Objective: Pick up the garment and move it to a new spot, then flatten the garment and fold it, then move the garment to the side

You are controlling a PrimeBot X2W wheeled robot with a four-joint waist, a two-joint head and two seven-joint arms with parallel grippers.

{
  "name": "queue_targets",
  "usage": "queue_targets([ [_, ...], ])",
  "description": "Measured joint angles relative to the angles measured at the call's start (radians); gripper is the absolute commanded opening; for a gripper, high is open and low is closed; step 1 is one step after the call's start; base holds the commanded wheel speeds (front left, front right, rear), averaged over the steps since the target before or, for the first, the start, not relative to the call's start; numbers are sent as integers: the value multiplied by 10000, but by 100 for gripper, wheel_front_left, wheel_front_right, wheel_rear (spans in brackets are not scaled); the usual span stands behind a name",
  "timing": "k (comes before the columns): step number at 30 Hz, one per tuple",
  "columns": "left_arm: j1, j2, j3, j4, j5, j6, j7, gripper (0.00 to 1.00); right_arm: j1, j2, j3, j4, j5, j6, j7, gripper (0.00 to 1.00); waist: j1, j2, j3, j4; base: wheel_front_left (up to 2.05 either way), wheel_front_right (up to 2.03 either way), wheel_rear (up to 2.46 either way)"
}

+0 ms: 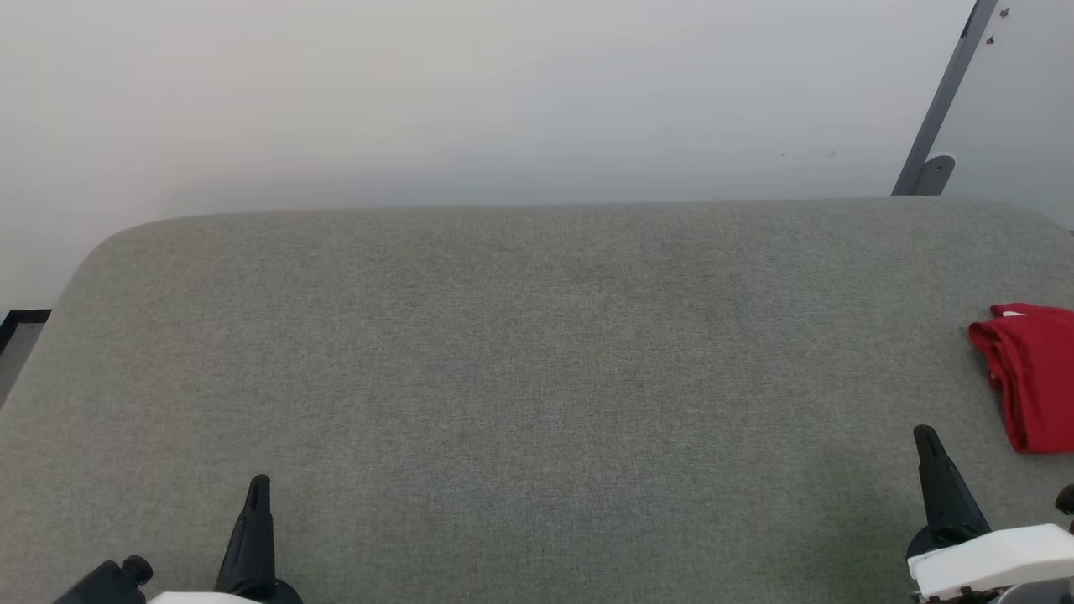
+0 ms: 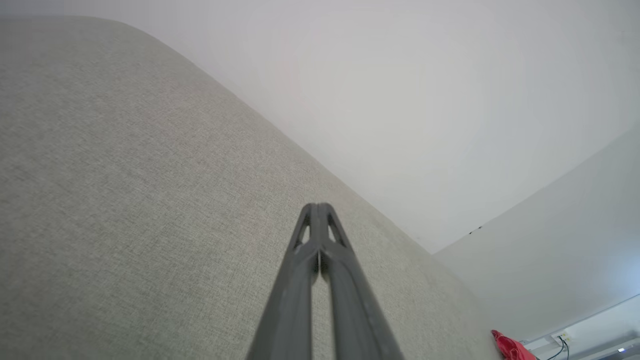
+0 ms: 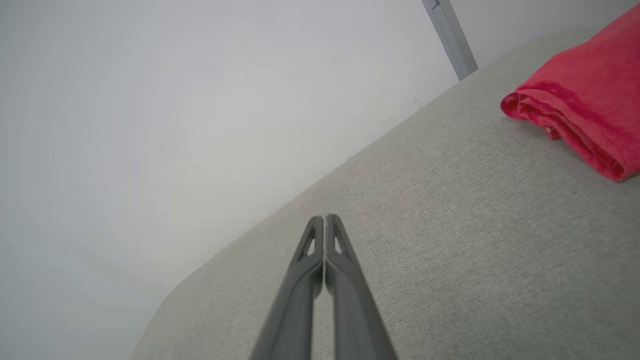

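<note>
A wide grey fabric-covered surface (image 1: 537,361) with rounded far corners is seen from above, backed by a plain pale wall (image 1: 503,101). The garment (image 1: 1030,377), bright red, is folded into a compact bundle and is laid at the far right of the surface, partly cut off by the head view's border; a small sliver of white is seen at its far end. The right gripper (image 1: 927,436) is seen at the lower right as dark fingers pointing up the view above a white housing (image 1: 990,560); it is placed near the garment, towards the robot and a little to the left, and is not touching it. In the right wrist view the gripper's two fingers are pressed together at the tips with nothing pinched between them, and the garment is seen at the upper right, its stacked folds visible along one edge. The left gripper (image 1: 256,495) is seen at the lower left, well apart from the garment. In the left wrist view its fingers are likewise pressed together on nothing, and the garment is seen as a small red patch in the far lower right corner. A grey metal bar (image 1: 944,92) is seen slanting against the wall behind the surface's far right corner. Neither gripper touches the surface.
</note>
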Motion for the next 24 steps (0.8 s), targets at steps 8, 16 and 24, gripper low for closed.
queue_targets([
  [8,-255,-15,52,132,-1037,0,261,0,-181,127,-44,75,913,0,236,0,0,0,42,-4,0,0,0],
  [16,-529,-38,105,234,-1898,0,499,0,-350,270,-107,190,1758,0,414,0,0,0,84,-6,0,0,0],
  [24,-774,-56,169,357,-2800,0,731,0,-494,374,-167,280,2539,0,589,0,0,0,125,-10,0,0,0],
])
